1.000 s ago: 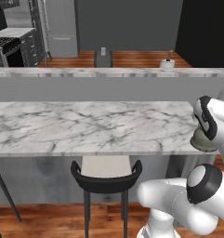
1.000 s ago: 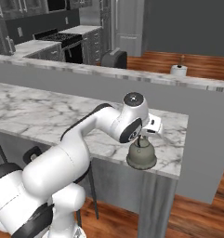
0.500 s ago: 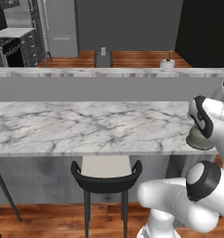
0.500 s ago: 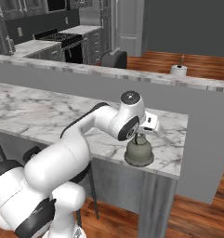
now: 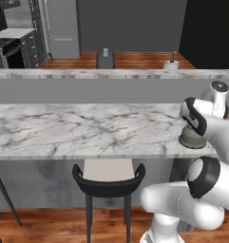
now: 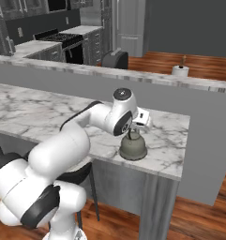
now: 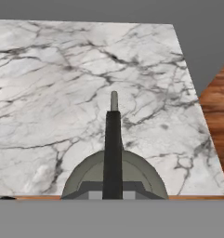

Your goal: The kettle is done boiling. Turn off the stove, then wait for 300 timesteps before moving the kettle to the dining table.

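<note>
The squat grey kettle sits low at the right front corner of the dining table, and I cannot tell whether its base touches the marble. My gripper is shut on its thin dark handle from above. In the left base view the kettle peeks out beside my forearm, close to the front edge of the dining table. The hand view looks down past the kettle at the dining table. The black stove stands far back left, also seen as the stove.
A raised grey ledge backs the slab, with a small white pot and a dark boxy object behind it. A black stool stands under the front edge. The slab ends at the right over wooden floor.
The kettle, held in my shut gripper, has moved left and inward from over the table's front edge near the right corner to over the marble.
</note>
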